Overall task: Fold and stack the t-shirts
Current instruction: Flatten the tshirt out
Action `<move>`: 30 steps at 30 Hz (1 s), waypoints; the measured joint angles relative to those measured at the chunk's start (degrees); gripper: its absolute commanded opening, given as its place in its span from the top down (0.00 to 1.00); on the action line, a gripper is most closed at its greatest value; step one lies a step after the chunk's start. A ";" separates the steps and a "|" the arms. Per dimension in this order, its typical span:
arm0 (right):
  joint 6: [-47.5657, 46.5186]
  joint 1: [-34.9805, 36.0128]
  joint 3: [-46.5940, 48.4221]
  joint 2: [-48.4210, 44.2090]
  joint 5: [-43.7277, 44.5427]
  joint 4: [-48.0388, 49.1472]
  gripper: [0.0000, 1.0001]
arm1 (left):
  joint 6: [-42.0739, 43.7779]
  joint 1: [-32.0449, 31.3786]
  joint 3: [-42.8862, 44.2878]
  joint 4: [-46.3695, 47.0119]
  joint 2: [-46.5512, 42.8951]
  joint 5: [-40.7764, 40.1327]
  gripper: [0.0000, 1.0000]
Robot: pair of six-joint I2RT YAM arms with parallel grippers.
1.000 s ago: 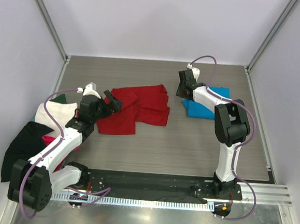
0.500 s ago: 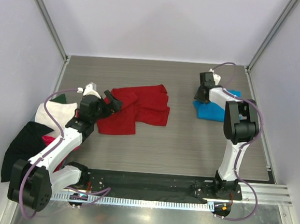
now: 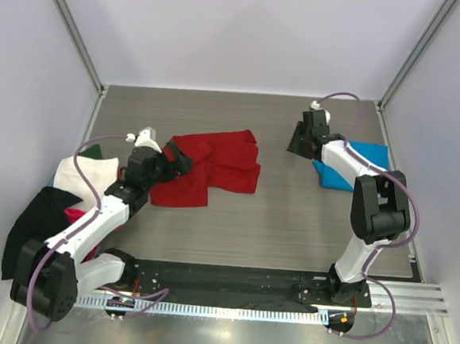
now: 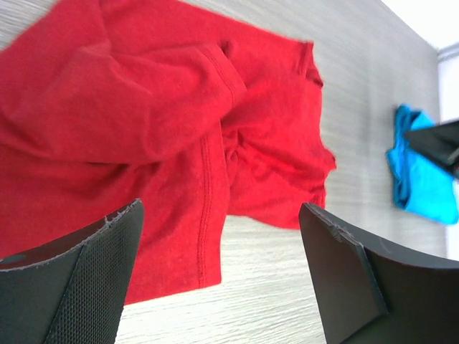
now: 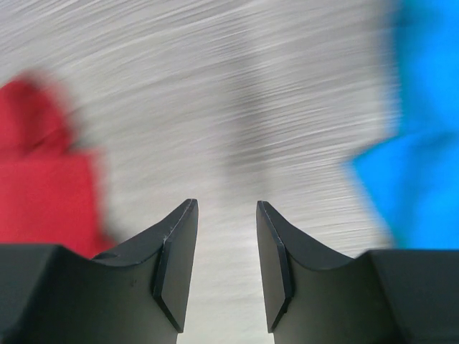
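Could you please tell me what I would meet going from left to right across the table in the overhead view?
black shirt → white shirt → red shirt → right gripper → blue shirt

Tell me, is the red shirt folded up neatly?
No, not neatly folded. The red shirt lies rumpled and partly doubled over itself. The left wrist view shows bunched wrinkles and uneven edges.
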 measured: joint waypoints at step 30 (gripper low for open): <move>-2.71 13.66 -9.57 2.38 -20.39 14.49 0.59 | 11.52 -13.49 19.74 -13.38 29.57 -11.41 0.35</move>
